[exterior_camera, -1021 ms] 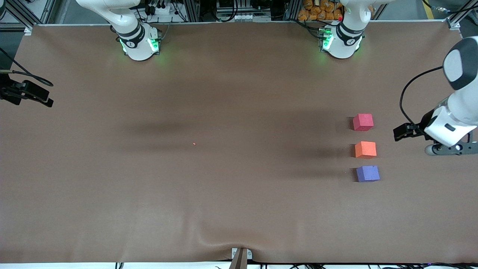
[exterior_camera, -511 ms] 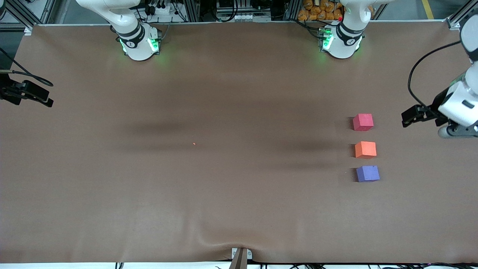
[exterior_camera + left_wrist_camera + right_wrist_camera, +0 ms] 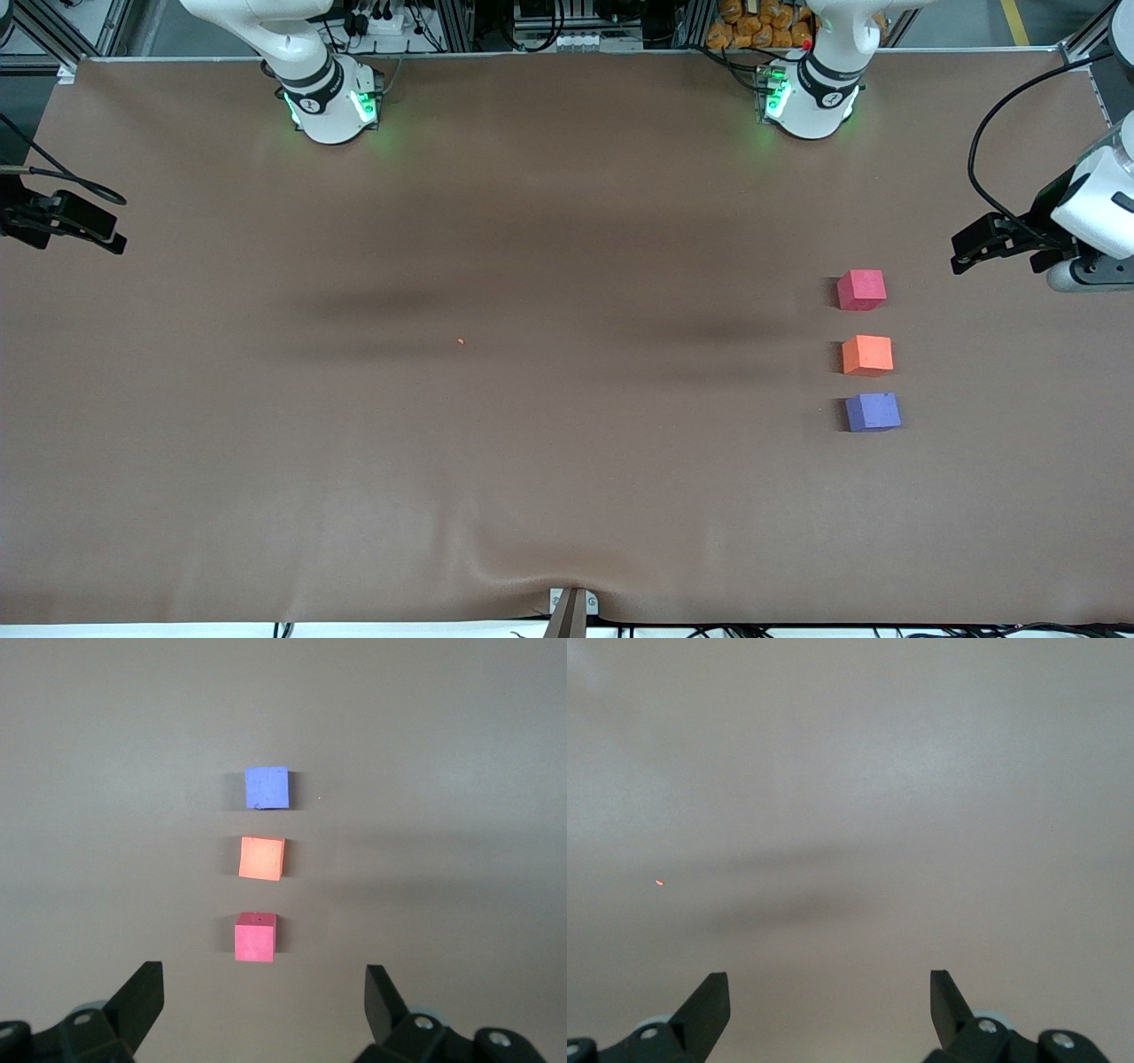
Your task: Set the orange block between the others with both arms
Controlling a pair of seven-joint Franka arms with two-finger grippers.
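Three small cubes stand in a row toward the left arm's end of the table. The orange block [image 3: 867, 354] [image 3: 262, 858] sits between the red-pink cube [image 3: 861, 290] [image 3: 255, 937], which is farther from the front camera, and the purple-blue cube [image 3: 873, 412] [image 3: 267, 787], which is nearer. Small gaps separate them. My left gripper [image 3: 263, 992] hangs open and empty above the table, looking along the row from the red-pink end. Its hand [image 3: 1088, 232] shows at the table's end. My right gripper [image 3: 828, 992] is open and empty over bare table, and that arm waits.
The brown table cover [image 3: 532, 461] has a wrinkle at its near edge by a small bracket [image 3: 571, 607]. A tiny orange speck [image 3: 460, 341] [image 3: 659, 882] lies mid-table. The two green-lit arm bases [image 3: 332, 102] [image 3: 808, 97] stand along the edge farthest from the front camera.
My left hand has drawn away from beside the orange block, going farther from the front camera and toward the table's end. The cubes and the right arm have not moved.
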